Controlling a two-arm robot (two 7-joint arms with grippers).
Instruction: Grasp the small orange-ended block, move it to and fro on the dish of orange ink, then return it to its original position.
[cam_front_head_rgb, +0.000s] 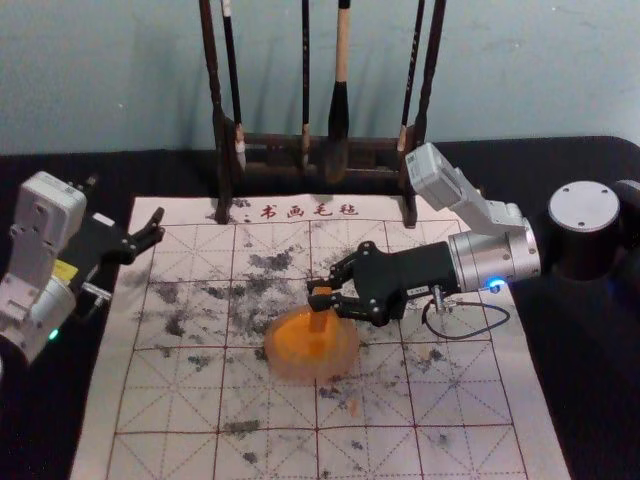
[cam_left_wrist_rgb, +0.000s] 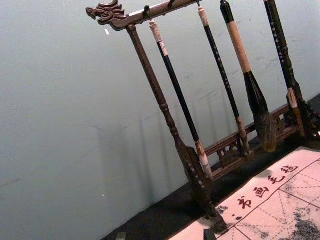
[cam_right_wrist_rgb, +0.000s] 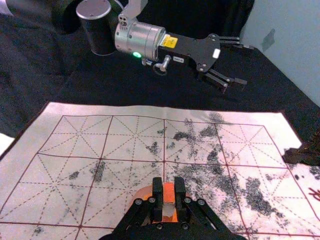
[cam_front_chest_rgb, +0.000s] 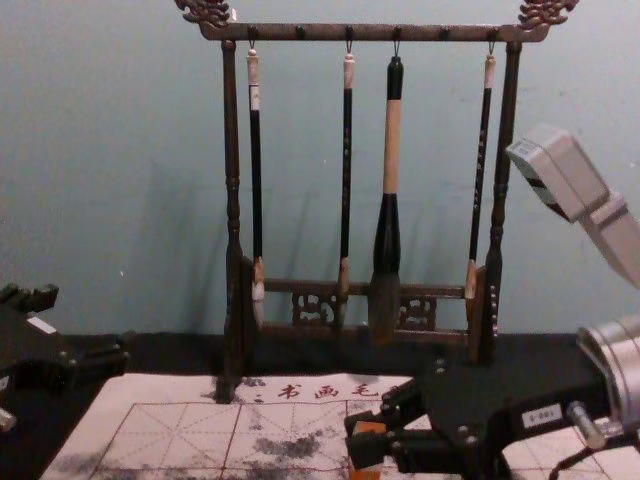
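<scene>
The right gripper (cam_front_head_rgb: 321, 292) is shut on the small orange-ended block (cam_front_head_rgb: 319, 323), which stands upright over the dish of orange ink (cam_front_head_rgb: 284, 366). Whether its lower end touches the ink I cannot tell. In the right wrist view the block (cam_right_wrist_rgb: 169, 193) is pinched between the fingertips of the right gripper (cam_right_wrist_rgb: 169, 186), with the dish (cam_right_wrist_rgb: 143, 192) partly hidden behind them. The chest view has the block (cam_front_chest_rgb: 367, 455) at the tips of the right gripper. My left gripper (cam_front_head_rgb: 157, 225) is idle and open at the mat's far left corner; its tips edge into the left wrist view.
A dark wooden rack (cam_front_head_rgb: 270, 142) with several hanging brushes stands behind the mat, close to the wall. The white gridded mat (cam_front_head_rgb: 170, 400) has black ink smudges and lies on a black cloth (cam_front_head_rgb: 590, 380).
</scene>
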